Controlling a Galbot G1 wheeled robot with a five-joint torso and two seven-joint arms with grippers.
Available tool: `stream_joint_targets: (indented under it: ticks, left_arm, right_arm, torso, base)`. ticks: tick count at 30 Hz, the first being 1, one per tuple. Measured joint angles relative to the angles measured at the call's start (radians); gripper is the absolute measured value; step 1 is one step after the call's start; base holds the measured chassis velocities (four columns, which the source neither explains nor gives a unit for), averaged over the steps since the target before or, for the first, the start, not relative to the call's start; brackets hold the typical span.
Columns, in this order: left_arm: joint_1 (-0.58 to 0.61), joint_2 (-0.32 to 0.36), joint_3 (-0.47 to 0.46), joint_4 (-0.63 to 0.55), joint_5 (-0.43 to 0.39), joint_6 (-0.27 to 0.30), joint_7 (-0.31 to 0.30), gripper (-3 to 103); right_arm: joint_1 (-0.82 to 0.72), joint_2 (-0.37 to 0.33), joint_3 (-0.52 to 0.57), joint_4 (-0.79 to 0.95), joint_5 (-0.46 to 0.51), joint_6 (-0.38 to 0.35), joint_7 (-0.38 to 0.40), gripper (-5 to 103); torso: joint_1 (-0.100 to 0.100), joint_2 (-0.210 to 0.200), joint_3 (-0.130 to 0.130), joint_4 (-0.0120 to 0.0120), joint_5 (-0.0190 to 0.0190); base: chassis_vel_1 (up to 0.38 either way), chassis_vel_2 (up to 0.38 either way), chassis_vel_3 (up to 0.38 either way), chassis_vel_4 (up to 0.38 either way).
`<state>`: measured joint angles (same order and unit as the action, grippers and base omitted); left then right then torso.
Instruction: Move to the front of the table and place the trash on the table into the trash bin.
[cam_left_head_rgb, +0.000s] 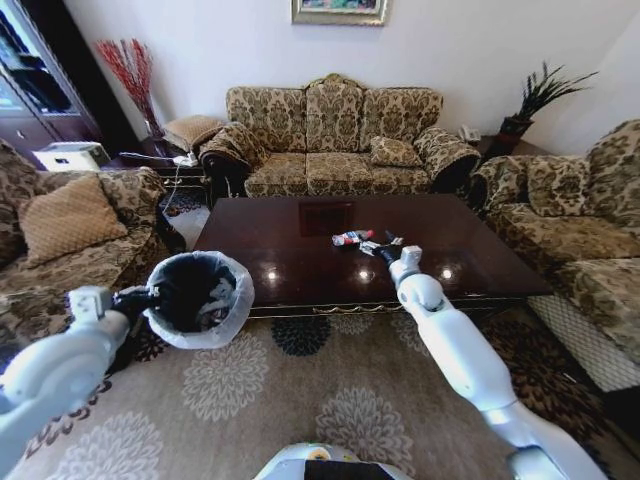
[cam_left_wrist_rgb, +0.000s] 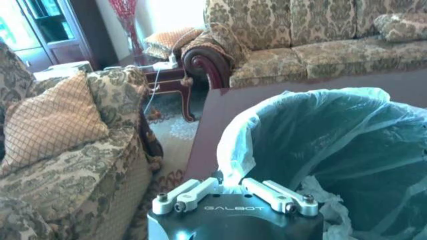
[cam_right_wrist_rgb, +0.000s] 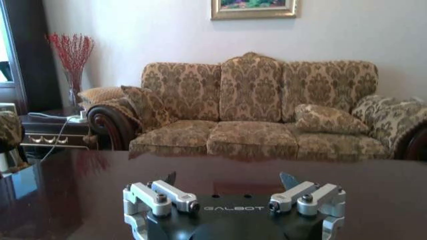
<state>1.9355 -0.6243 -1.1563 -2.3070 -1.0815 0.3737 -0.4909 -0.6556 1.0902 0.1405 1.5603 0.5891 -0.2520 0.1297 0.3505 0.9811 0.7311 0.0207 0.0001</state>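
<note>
Your right gripper (cam_left_head_rgb: 388, 250), fingers spread, hovers above the dark glossy tabletop (cam_left_head_rgb: 300, 255); crushed clear bottle w/ red-blue label (cam_left_head_rgb: 351, 238) lies just beyond-left, long axis crosswise. Left gripper (cam_left_head_rgb: 150, 296) is clamped on the bag-lined round dark bin (cam_left_head_rgb: 200, 300).

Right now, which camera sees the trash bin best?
The head view: the whole bin shows, held at its rim by the left gripper. The left wrist view gives just a close-up of its bag. The right wrist view faces the sofa.

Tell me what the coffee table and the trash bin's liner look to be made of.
The table: seemingly dark reddish-brown wood with a glossy lacquer, since its top mirrors ceiling lights and the sofa; gilt trim runs along the apron. The trash bin, held at its rim by the left claw: its liner looks like thin translucent whitish plastic film, crinkled and puffed over the rim; the bin's own material cannot be told.
</note>
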Motion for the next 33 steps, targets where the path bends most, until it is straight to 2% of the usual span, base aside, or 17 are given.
stream_joint_targets:
  ticks: [1, 2, 3, 4, 8, 11, 12, 15, 18, 24, 33]
  left_arm:
    - [-0.013, -0.029, 0.02, -0.005, 0.028, -0.001, 0.012, 0]
    - [-0.013, -0.029, 0.02, -0.005, 0.028, -0.001, 0.012, 0]
    - [-0.031, -0.07, 0.048, -0.013, 0.068, -0.002, 0.028, 0]
    - [-0.07, -0.158, 0.108, -0.03, 0.153, -0.005, 0.061, 0]
    - [-0.108, -0.245, 0.167, -0.046, 0.237, -0.007, 0.095, 0]
    - [-0.149, -0.339, 0.23, -0.064, 0.327, -0.009, 0.13, 0]
    - [-0.149, -0.339, 0.23, -0.064, 0.327, -0.009, 0.13, 0]
    - [-0.181, -0.412, 0.279, -0.078, 0.397, -0.011, 0.16, 0]
    - [-0.184, -0.418, 0.283, -0.079, 0.404, -0.012, 0.162, 0]
    - [-0.186, -0.422, 0.283, -0.08, 0.405, -0.012, 0.161, 0]
    - [-0.176, -0.352, 0.161, -0.151, 0.179, 0.035, 0.101, 0]
  right_arm:
    - [-0.01, 0.0, 0.0, 0.004, 0.006, 0.005, 0.0, 100]
    - [-0.01, 0.0, 0.0, 0.004, 0.006, 0.005, 0.0, 100]
    - [-0.031, 0.001, 0.0, 0.02, 0.008, 0.02, 0.0, 100]
    - [-0.062, 0.007, 0.0, 0.04, 0.003, 0.062, 0.0, 100]
    - [-0.062, 0.006, 0.0, 0.04, -0.043, 0.101, 0.0, 100]
    - [-0.059, -0.008, 0.003, 0.069, -0.074, 0.095, 0.0, 100]
    - [-0.059, -0.008, 0.003, 0.069, -0.074, 0.095, 0.0, 100]
    - [-0.065, -0.024, 0.008, 0.13, -0.071, 0.064, 0.0, 100]
    - [-0.067, -0.028, 0.01, 0.157, -0.061, 0.056, 0.0, 100]
    - [-0.071, -0.033, 0.012, 0.183, -0.05, 0.051, 0.0, 100]
    - [-0.13, -0.03, 0.025, 0.159, -0.057, 0.072, 0.0, 100]
  torso:
    - [0.0, 0.0, 0.0, -0.0001, 0.0001]
    - [0.0, 0.0, 0.0, -0.0001, 0.0001]
    - [0.0, 0.0, 0.0, -0.0002, 0.0001]
    - [0.0, 0.0, 0.0, -0.0003, 0.0003]
    - [0.0, 0.0, 0.0, 0.0001, 0.0]
    - [0.0, 0.0, 0.0, 0.0, 0.0001]
    - [0.0, 0.0, 0.0, 0.0, 0.0001]
    - [0.0, 0.0, 0.0, -0.0003, -0.0003]
    - [0.0, 0.0, 0.0, -0.0003, 0.0005]
    - [0.0, 0.0, 0.0, 0.0001, -0.0002]
    - [0.0, 0.0, 0.0, -0.0001, 0.0]
  base:
    - [0.0, 0.0, 0.0, 0.0]
    - [0.0, 0.0, 0.0, 0.0]
    - [0.0, 0.0, 0.0, 0.0]
    - [0.0, 0.0, 0.0, 0.0]
    - [0.0, 0.0, 0.0, 0.0]
    - [0.0, 0.0, 0.0, 0.0]
    - [0.0, 0.0, 0.0, 0.0]
    - [0.0, 0.0, 0.0, 0.0]
    - [0.0, 0.0, 0.0, 0.0]
    - [0.0, 0.0, 0.0, 0.0]
    - [0.0, 0.0, 0.0, 0.0]
